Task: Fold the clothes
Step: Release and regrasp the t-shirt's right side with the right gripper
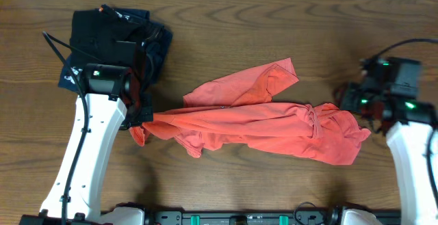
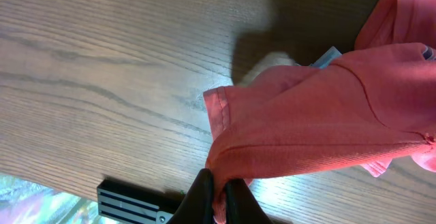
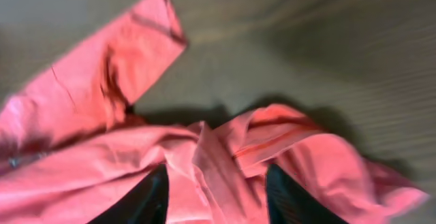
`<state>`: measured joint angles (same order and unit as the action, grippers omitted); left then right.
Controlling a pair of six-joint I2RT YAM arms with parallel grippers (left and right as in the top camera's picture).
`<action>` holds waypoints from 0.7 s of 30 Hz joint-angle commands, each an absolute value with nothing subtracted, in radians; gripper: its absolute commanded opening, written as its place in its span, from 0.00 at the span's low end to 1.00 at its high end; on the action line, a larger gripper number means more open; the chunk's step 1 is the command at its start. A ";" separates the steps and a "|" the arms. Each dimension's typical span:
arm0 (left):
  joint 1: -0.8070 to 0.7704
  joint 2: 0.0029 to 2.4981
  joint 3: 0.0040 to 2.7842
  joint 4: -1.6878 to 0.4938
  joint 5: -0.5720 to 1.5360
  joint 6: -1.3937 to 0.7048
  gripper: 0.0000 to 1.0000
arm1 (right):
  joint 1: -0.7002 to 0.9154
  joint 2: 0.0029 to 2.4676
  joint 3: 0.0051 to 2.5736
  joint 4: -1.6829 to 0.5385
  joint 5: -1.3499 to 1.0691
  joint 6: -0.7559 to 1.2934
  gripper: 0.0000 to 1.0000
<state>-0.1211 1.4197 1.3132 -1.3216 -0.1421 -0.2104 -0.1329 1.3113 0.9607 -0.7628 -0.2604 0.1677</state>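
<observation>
wood-grain surface (image 1: 274,20) fills the whole overhead view, with the coral-red t-shirt (image 1: 260,126) lying crumpled in a long twisted band across the middle of the frame, one flap poking toward upper centre. the left hand (image 2: 219,198) is pinched tight on a hemmed edge at the band's left end, which seems to sit well off the wood. the right hand (image 3: 216,178) is over the right end with its fingers apart and bunched cloth below them. blur hides whether they press on it, so i judge it has no firm hold. the risk from here: a pull by the left hand alone would drag the whole bundle sideways rather than spread it, perhaps into the folded navy garment (image 1: 159,44) and black garment (image 1: 92,30) at upper left. that thin pinch could also slip.
</observation>
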 commanded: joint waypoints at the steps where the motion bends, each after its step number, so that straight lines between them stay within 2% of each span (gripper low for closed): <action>1: -0.116 1.416 1.317 -1.322 -0.165 -0.223 0.06 | -0.065 1.405 0.905 -0.727 -0.285 0.159 0.49; 5: -0.116 1.416 1.317 -1.324 -0.165 -0.223 0.06 | -0.010 1.522 0.890 -0.668 -0.244 0.170 0.52; 8: -0.116 1.416 1.317 -1.326 -0.165 -0.223 0.06 | -0.002 1.577 0.890 -0.635 -0.206 0.187 0.50; 11: -0.116 1.416 1.317 -1.326 -0.165 -0.223 0.06 | -0.002 1.597 0.890 -0.626 -0.206 0.186 0.16; 13: -0.116 1.416 1.317 -1.327 -0.165 -0.223 0.06 | -0.006 1.588 0.895 -0.632 -0.199 0.186 0.01; 21: -0.116 1.414 1.338 -1.338 -0.166 -0.218 0.06 | -0.143 1.377 1.024 -0.735 -0.120 0.214 0.01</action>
